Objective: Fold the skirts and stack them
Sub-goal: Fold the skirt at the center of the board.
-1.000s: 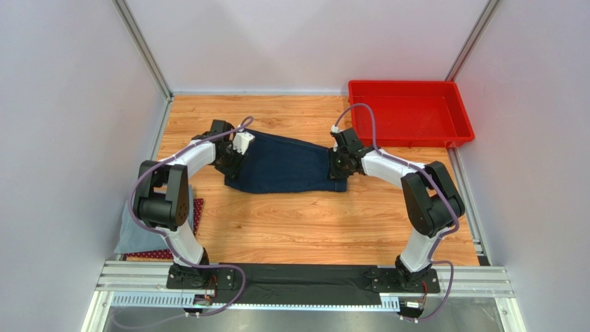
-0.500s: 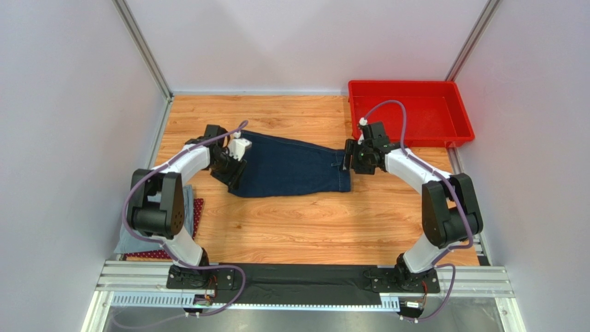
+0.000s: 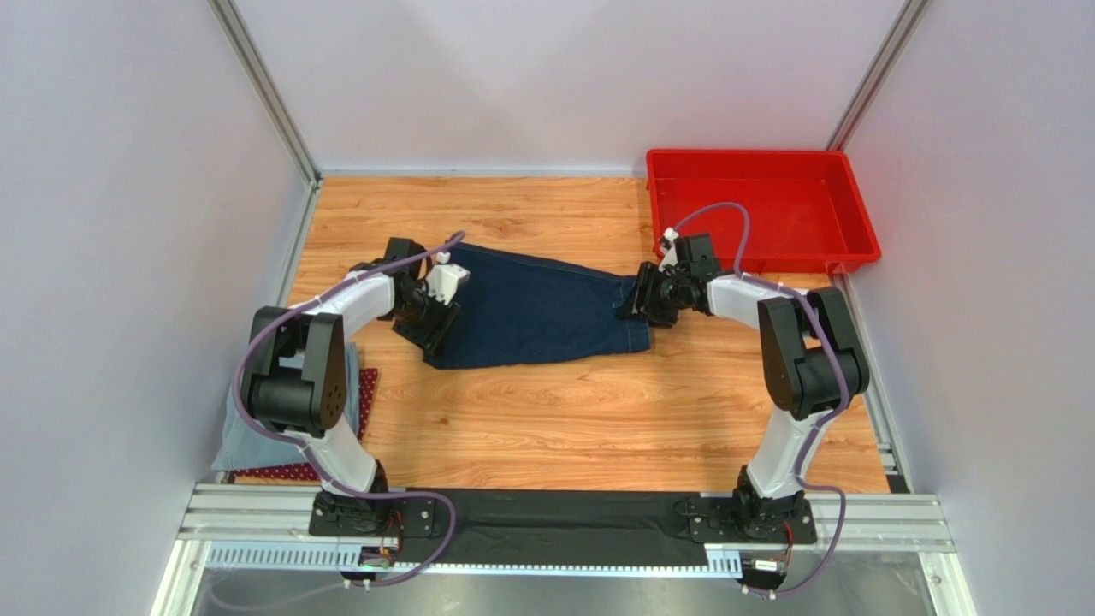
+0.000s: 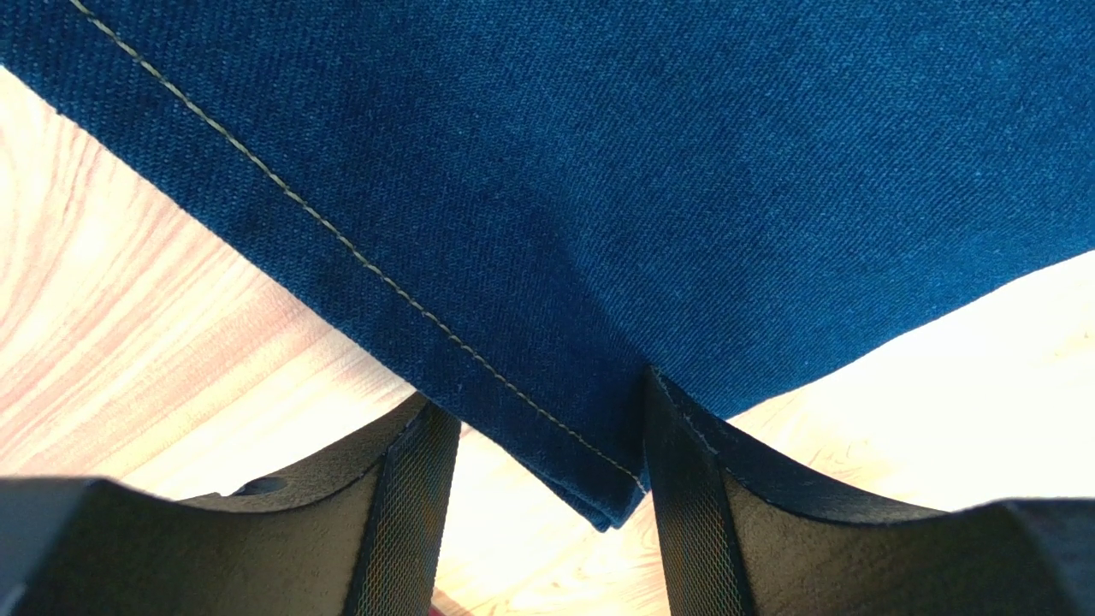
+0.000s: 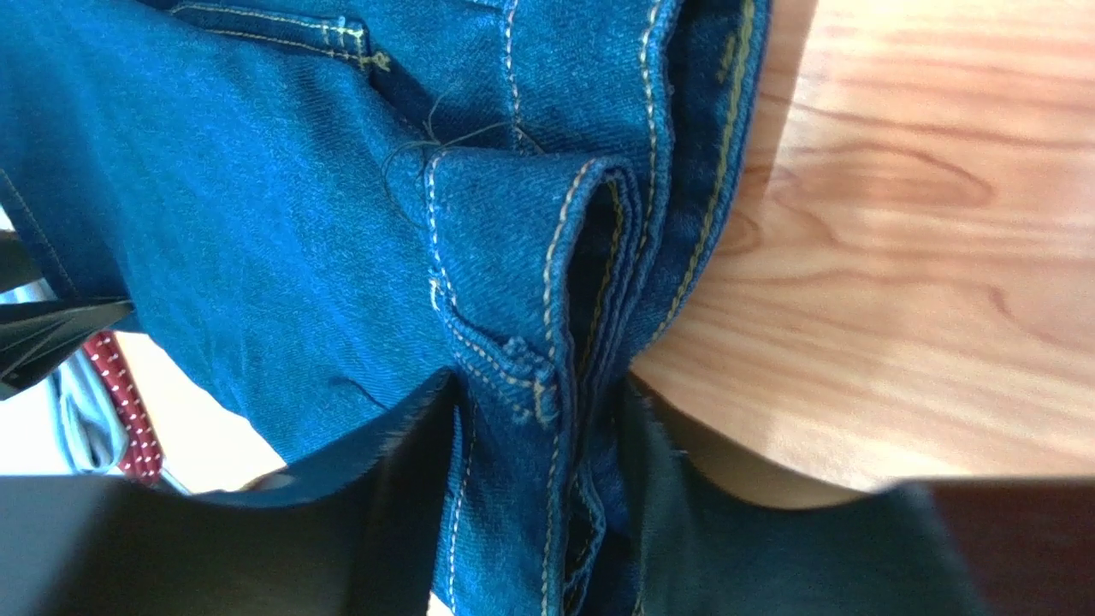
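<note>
On the table [image 3: 578,411], centre: found navy skirt [image 3: 534,308] lying spread | saw left gripper [image 4: 546,411] parted around hem corner, not pinching | couldn't confirm right gripper [image 5: 537,392] clamp on waistband fold | judged denim heavy, soft, grippy; favoured holds at hem corners and waistband

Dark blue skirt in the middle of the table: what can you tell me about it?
The navy denim skirt lies spread flat on the wooden table. It is dark twill with pale stitching, a pocket and a thick layered waistband at its right end. One hem corner lies between the open fingers of the left gripper; the right gripper straddles the bunched waistband.
</note>
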